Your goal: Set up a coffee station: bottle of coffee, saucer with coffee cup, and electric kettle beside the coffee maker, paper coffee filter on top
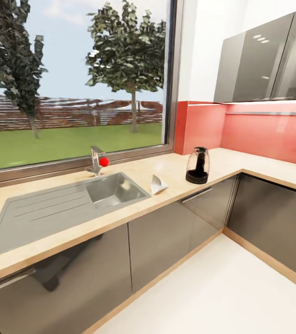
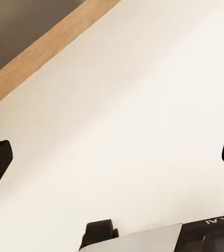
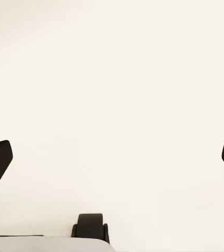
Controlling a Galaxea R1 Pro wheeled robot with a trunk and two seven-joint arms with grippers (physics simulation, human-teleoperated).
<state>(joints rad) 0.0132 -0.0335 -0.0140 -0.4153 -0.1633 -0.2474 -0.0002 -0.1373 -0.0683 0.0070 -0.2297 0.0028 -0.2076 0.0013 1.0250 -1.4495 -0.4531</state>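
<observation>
The robot stands back from the bench [image 1: 175, 183], so both arms hang low over the pale floor [image 2: 143, 105]. The left tool [image 2: 112, 157] has its fingers wide apart and holds nothing. The right tool [image 3: 112, 157] is just as wide and empty too. The dark kettle [image 1: 197, 165] sits on the bench near the red wall. A white paper filter [image 1: 158, 184] lies just beside the sink [image 1: 115, 188], ready to be picked up, I think
</observation>
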